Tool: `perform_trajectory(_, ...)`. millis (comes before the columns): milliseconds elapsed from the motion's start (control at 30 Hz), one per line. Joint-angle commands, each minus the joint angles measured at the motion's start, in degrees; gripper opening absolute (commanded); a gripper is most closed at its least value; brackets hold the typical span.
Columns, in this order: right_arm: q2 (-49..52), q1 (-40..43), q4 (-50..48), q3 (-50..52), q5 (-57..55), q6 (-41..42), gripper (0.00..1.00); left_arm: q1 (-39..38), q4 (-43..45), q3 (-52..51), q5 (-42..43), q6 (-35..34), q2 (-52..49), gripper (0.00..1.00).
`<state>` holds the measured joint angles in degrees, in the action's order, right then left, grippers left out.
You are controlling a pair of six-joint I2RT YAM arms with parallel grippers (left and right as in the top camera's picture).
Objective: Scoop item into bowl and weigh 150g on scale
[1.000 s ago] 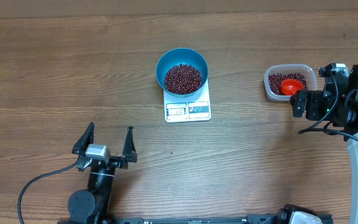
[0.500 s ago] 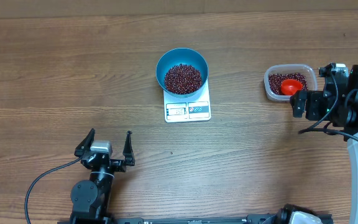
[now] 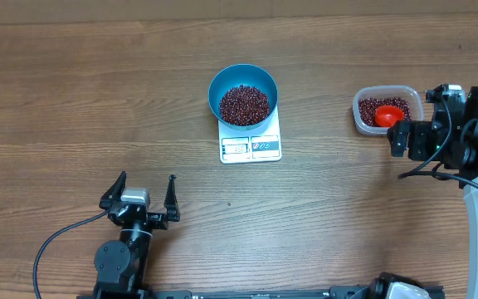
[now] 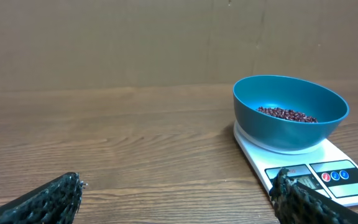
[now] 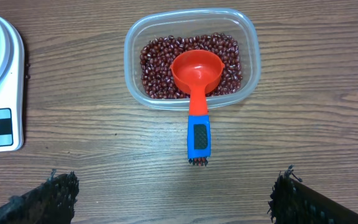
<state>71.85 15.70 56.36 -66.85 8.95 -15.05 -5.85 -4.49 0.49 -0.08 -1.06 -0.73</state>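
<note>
A heap of dark red-brown beans point(image 3: 243, 103) lay in the blue bowl point(image 3: 219, 87) and covered its bottom. The bowl stood on the far part of the white scale point(image 3: 251, 148), and the panel with the display and the labels stayed free at the near edge. The figures on the display were too small to read. The scale stood about in the middle of the wooden bench point(image 3: 56, 100).

To the right, well apart from the scale, was a clear plastic tub point(image 5: 250, 74) with more beans of the same kind inside. A scoop point(image 5: 196, 71) with a red cup and a blue handle rested in it. The cup lay on the beans, and the handle went over the near rim of the tub and out over the bench.

The right gripper point(image 5: 174, 190) hung just beside the tub, on the side of the handle. Its jaws were spread wide, nothing was between them, and they did not touch the scoop.

The left gripper point(image 3: 148, 178) was at the near left of the bench, well apart from the scale. It was also wide open and empty, and it pointed toward the far edge of the bench, left of the bowl.
</note>
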Motion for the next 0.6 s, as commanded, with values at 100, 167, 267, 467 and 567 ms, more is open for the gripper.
perform_trajectory(100,0.07,-0.26,-0.26,-1.49,-0.13,-0.24,1.00,4.33,0.04,-0.24,1.01,1.09,0.57,1.00)
perform_trajectory(167,0.07,-0.26,-0.26,-1.49,-0.11,-0.24,1.00,5.33,0.04,-0.24,0.98,1.09,0.57,1.00)
perform_trajectory(267,0.07,-0.26,-0.28,-1.49,-0.11,-0.24,1.00,5.46,0.02,-0.24,1.01,1.09,0.57,1.00)
perform_trajectory(467,0.07,-0.26,-0.26,-1.49,-0.11,-0.22,1.00,5.46,0.02,-0.24,1.01,1.09,0.52,0.99)
perform_trajectory(567,0.07,-0.26,-0.26,-1.46,-0.13,-0.22,1.00,5.46,0.02,-0.24,1.01,1.09,0.52,1.00)
